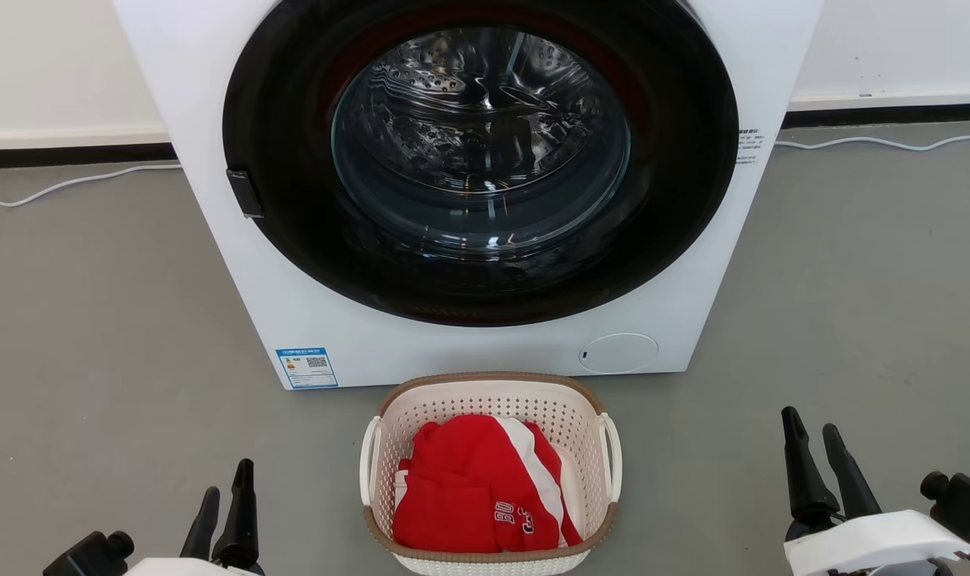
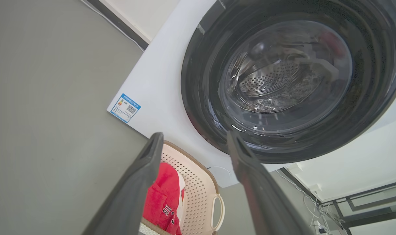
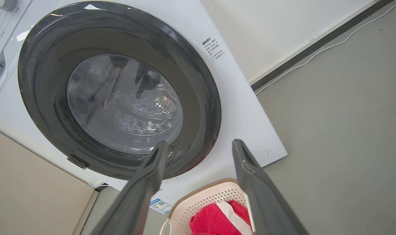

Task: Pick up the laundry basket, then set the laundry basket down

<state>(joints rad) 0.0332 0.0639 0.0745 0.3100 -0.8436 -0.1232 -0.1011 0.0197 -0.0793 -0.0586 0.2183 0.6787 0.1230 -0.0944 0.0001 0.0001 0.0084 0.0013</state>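
The laundry basket (image 1: 489,392) is cream-white and perforated, with a brown rim and white loop handles. It stands on the grey floor just in front of the washer and holds a red and white garment (image 1: 477,484). My left gripper (image 1: 227,480) is at the lower left, open and empty, well left of the basket. At the lower right my right gripper (image 1: 811,428) is open and empty, well right of it. The left wrist view has the basket (image 2: 198,186) between the fingers (image 2: 142,182). The right wrist view has the basket (image 3: 206,199) low between that arm's fingers (image 3: 250,176).
A white front-loading washer (image 1: 469,352) with a shut dark round door (image 1: 481,152) fills the space right behind the basket. White cables (image 1: 69,184) run along the floor by the wall on both sides. Grey floor (image 1: 853,320) spreads left and right.
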